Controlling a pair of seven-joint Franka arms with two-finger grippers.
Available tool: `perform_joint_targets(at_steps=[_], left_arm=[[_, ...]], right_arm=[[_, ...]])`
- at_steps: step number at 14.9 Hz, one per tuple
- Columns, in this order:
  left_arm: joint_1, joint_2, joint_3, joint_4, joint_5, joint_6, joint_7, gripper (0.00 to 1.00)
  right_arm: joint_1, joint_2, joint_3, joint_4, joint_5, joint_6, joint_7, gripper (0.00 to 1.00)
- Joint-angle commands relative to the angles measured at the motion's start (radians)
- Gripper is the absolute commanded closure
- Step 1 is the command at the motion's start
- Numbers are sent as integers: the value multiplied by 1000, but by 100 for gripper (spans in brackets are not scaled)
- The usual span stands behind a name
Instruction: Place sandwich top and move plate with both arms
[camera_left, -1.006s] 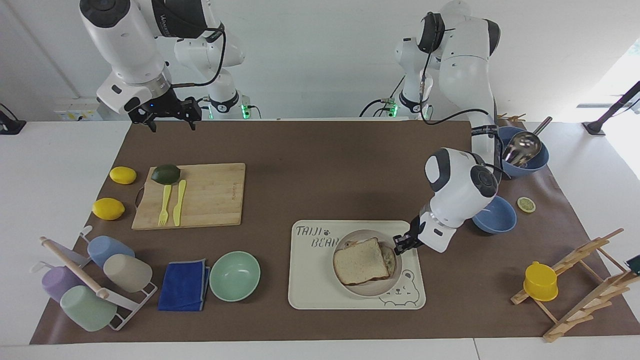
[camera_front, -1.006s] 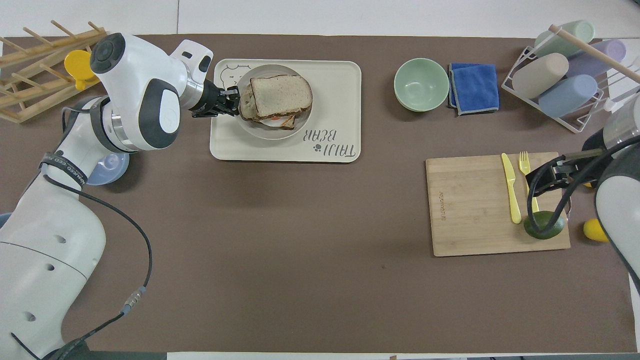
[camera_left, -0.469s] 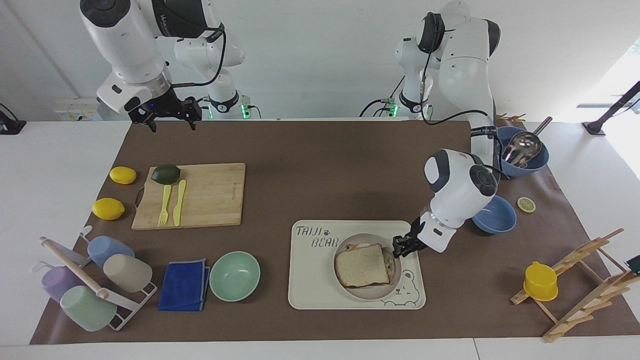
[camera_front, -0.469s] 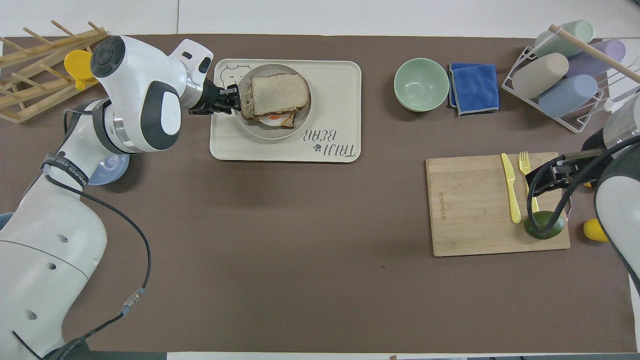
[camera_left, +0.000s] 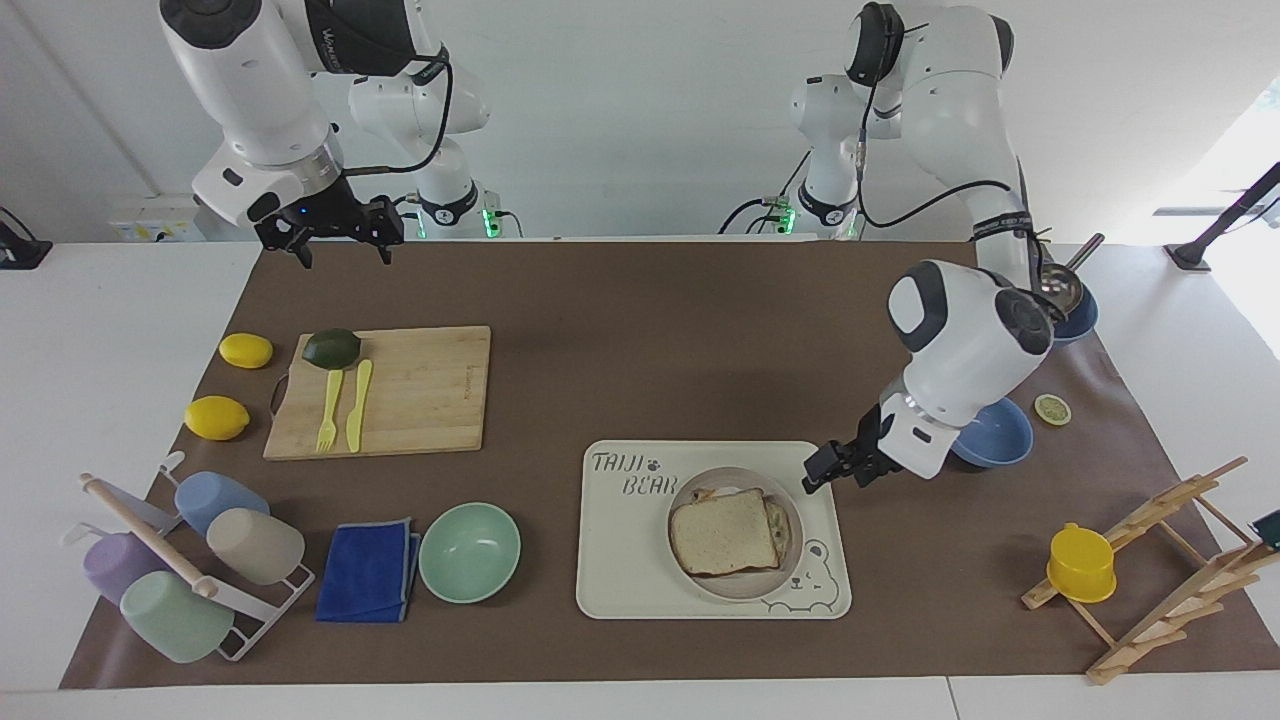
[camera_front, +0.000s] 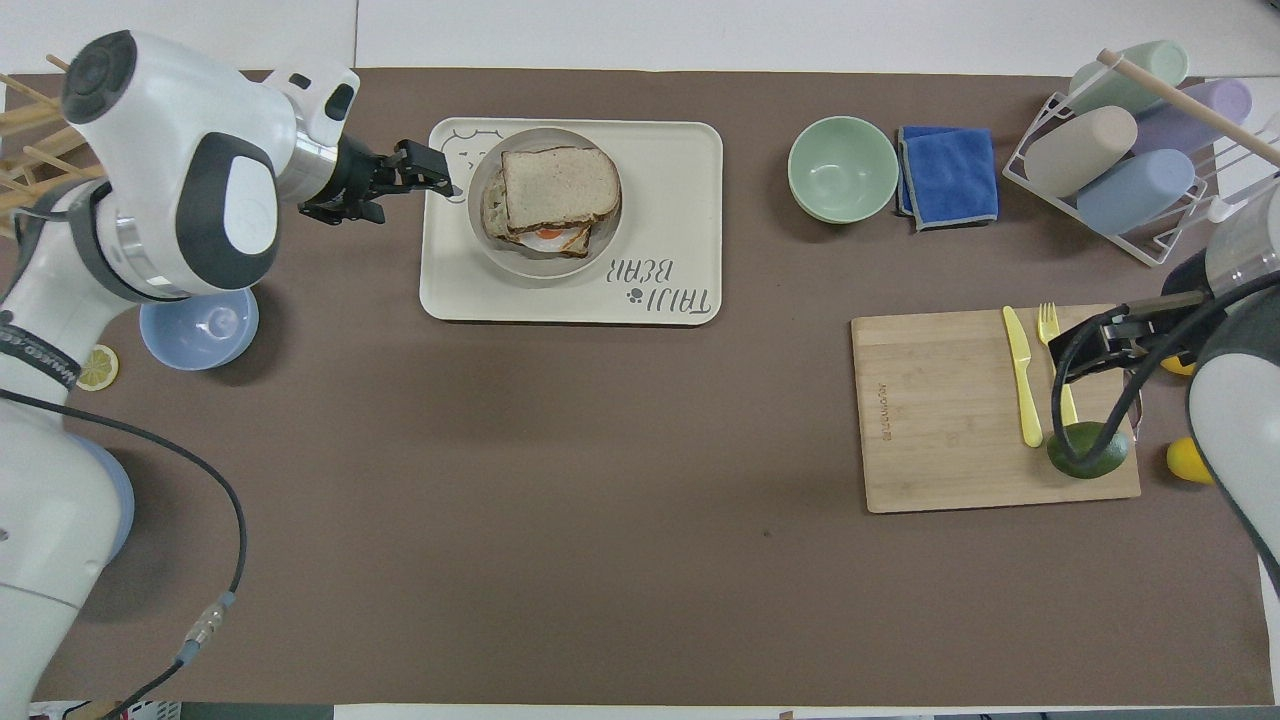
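- Since a second ago the left end effector (camera_left: 822, 469) has let go of the bread and drawn back: it now hangs over the tray's (camera_left: 620, 560) edge toward the left arm's end of the counter, empty, clear of the plate (camera_left: 738, 588).
- Whether its fingers are spread or together cannot be told.
- Bread top (camera_left: 723, 531) has dropped from a tilt to lie flat on the sandwich in the plate; in the overhead view egg (camera_front: 546, 236) shows under its edge nearer the robots.
- Going across the facing view: a white wall fills the background, and the white counter (camera_left: 100, 330) carries a brown mat (camera_left: 650, 340).
- At the right arm's end a rack (camera_left: 200, 570) holds pastel cups, two lemons (camera_left: 216, 417) lie on the mat's edge, and a cutting board (camera_left: 420, 390) bears an avocado (camera_left: 331, 347), a yellow fork (camera_left: 327, 410) and a knife (camera_left: 358, 405).
- Right end effector (camera_left: 338, 240) waits in the air over the cutting board, fingers apart, holding nothing.
- Blue cloth (camera_left: 368, 570) lies just beside a green bowl (camera_left: 469, 551), both farther from the robots than the board.
- Tray with the plate sits mid-counter, toward the left arm's end.
- Blue bowl (camera_left: 1000, 440) sits beside the left arm's wrist, with a lime slice (camera_left: 1052, 408) near it.
- Wooden rack (camera_left: 1160, 560) with a yellow cup (camera_left: 1080, 564) stands at the left arm's end.
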Motion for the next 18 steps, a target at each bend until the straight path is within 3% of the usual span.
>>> perform_joint_targets(at_steps=[1, 7, 12, 14, 18], left_arm=[[36, -176, 14, -75, 100, -140, 14, 0], [85, -414, 14, -99, 209, -335, 17, 0], [85, -572, 16, -222, 251, -451, 126, 0], [85, -603, 16, -288, 251, -440, 158, 0], [73, -581, 20, -264, 351, -438, 186, 0]], right_arm=[[-4, -12, 3, -4, 28, 11, -24, 0], [-3, -15, 12, -5, 32, 9, -23, 0], [-12, -15, 11, -7, 42, 5, -27, 0], [-6, -15, 11, -7, 84, 3, -24, 0], [-15, -16, 9, -5, 94, 2, -24, 0]])
